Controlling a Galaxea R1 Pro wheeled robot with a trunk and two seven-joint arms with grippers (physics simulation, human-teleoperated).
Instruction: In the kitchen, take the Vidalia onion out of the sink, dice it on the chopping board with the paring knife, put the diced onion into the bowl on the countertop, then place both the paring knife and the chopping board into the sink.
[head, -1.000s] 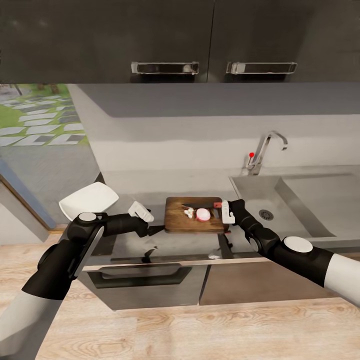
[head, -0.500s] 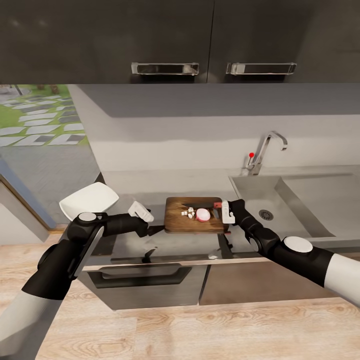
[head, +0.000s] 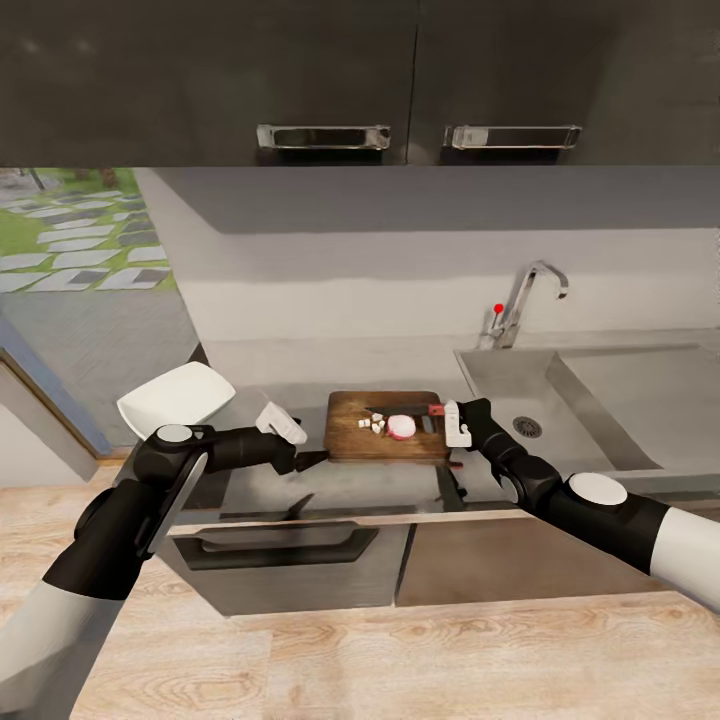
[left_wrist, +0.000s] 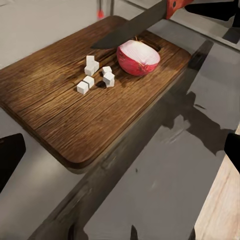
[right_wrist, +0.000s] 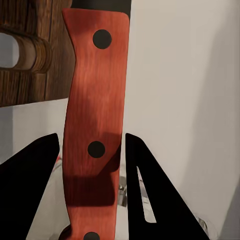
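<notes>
Head view showed the whole station at once: the chopping board (head: 387, 425) lay flat on the grey countertop (head: 340, 487), just left of the sink (head: 560, 400) with its chrome tap (head: 522, 298). On the board sat a halved onion (head: 402, 427), cut face pink, with a few small white cubes (head: 372, 425) beside it. The white bowl (head: 177, 398) stood well apart from the board, near the countertop's left end. The right gripper (head: 455, 425) hovered at the board's right edge, and the left gripper (head: 283, 423) sat off the board's left side, holding nothing; from this distance I could not tell how wide its fingers stood.

Left wrist view gave detail the head camera lost. The dark blade of the paring knife (left_wrist: 135, 27) reached over the board beside the onion (left_wrist: 138, 56), its tip pointing past the fruit; whether the edge touched it I could not tell. Five or so diced cubes (left_wrist: 95, 73) lay clustered just beside the onion, on the wood grain. Shadows of the arms crossed the glossy worktop beside the board (left_wrist: 65, 110).

Right wrist view showed what neither of the others did: the reddish handle (right_wrist: 95, 125), with dark rivets, clamped between the two black fingers (right_wrist: 30, 180) of the right gripper, and the board's slot-shaped handle hole (right_wrist: 22, 52) just behind it.
</notes>
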